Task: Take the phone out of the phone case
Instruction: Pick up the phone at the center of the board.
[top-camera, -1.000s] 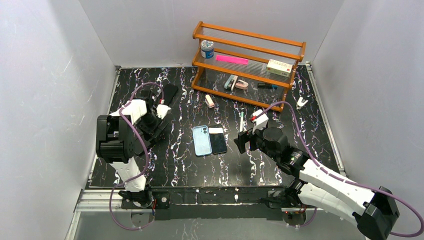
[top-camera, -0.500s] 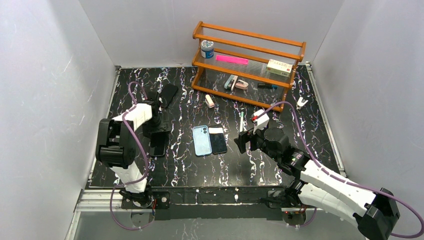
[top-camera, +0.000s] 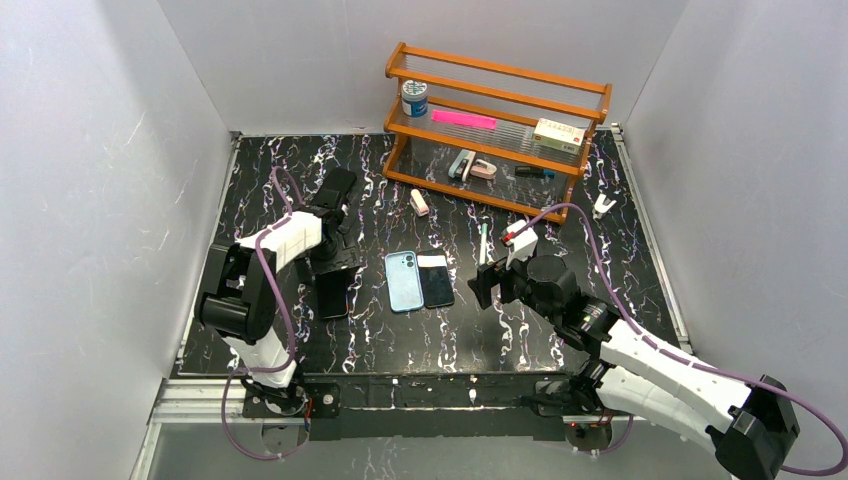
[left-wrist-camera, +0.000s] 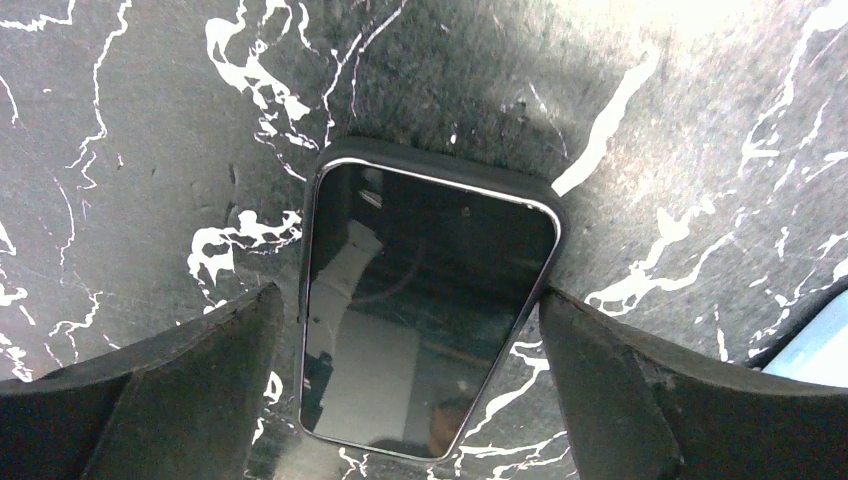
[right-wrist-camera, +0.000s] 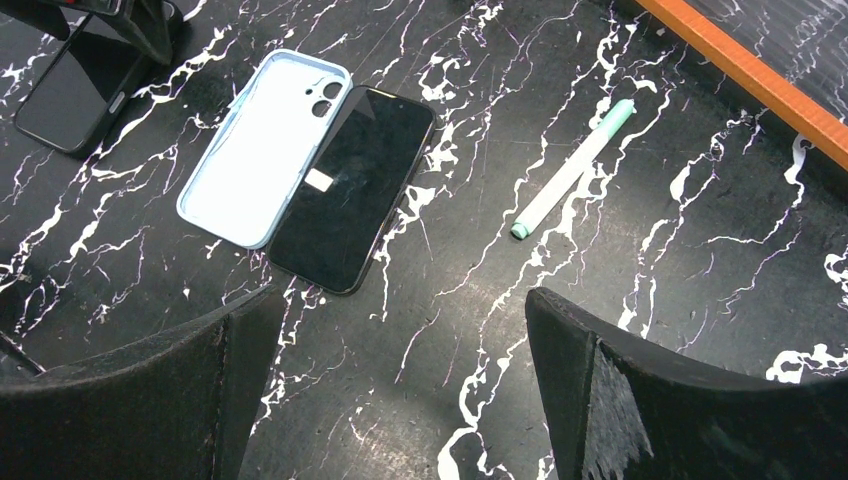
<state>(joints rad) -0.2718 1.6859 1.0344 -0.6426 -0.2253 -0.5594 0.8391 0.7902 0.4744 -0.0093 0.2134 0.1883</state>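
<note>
With left pincer open astride the phone and right pincer open, we clamp the case sides squarely.

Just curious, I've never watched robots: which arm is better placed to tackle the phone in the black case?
Left. The left pincer, open, hangs directly over that cased phone, one finger either side. The right pincer, also open, sits apart, beyond the empty blue case.

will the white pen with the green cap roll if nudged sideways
Probably: the pen looks round and slim, lying flat, so a side nudge likely rolls it. It is likely stiff and light, being thin.
</note>
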